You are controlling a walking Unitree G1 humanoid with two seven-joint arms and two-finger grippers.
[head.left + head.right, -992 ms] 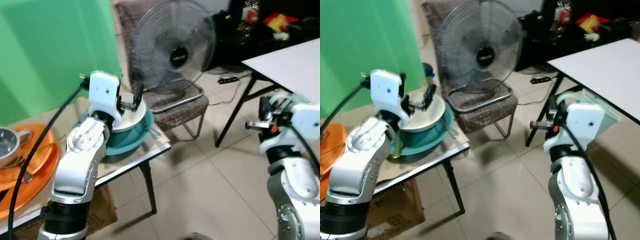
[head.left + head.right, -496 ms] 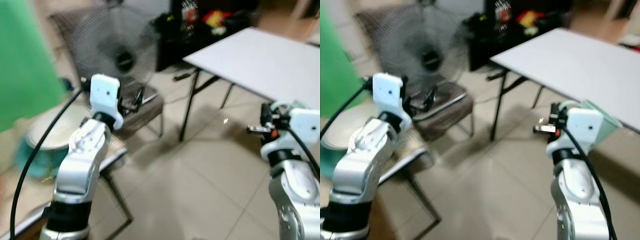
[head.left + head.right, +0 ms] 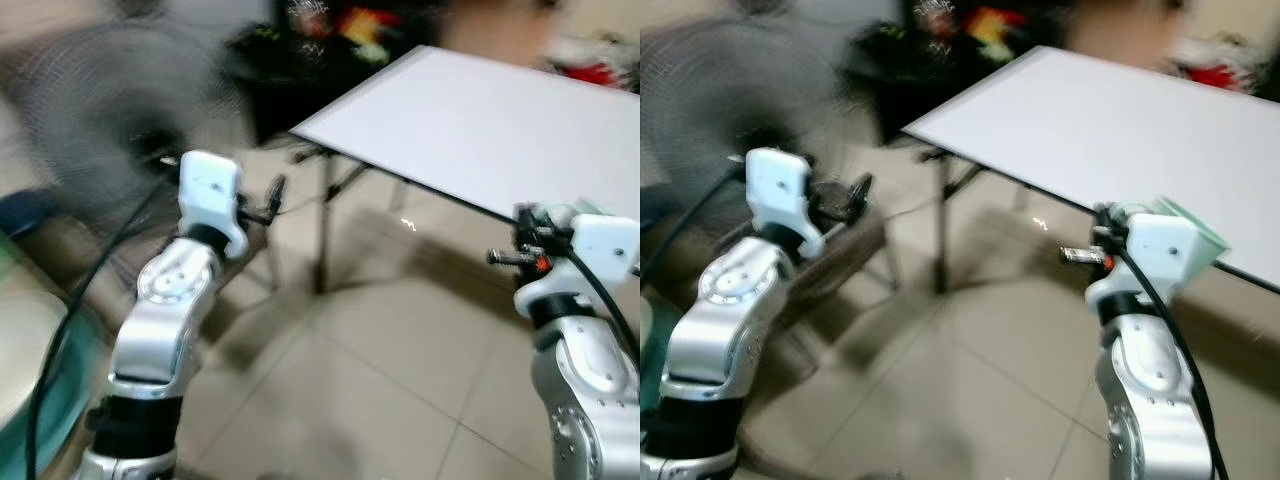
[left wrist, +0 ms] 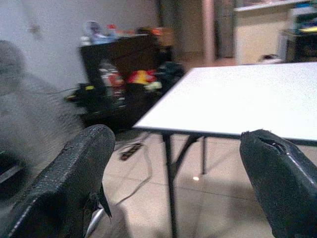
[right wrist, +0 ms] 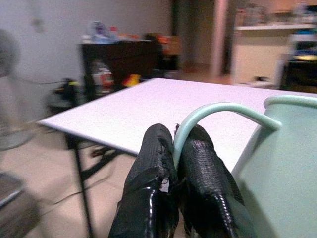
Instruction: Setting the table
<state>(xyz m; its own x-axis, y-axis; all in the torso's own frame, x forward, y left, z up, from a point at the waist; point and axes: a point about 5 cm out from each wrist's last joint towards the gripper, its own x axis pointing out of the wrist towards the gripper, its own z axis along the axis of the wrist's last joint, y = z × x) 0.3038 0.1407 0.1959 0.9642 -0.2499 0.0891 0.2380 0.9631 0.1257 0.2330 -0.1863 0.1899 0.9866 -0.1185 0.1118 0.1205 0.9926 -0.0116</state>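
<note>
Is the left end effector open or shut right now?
Open. In the left wrist view the left end effector has its two black fingers spread wide apart, with the white table visible between them and nothing held.

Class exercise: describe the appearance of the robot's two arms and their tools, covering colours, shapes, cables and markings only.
Both arms are built of rounded silver segments with black joints, each ending in a boxy white wrist housing. A thick black cable loops along each arm. The left tool has two long black fingers with a rough, textured surface. The right tool has matching black fingers, and a small orange spot shows by its wrist.
</note>
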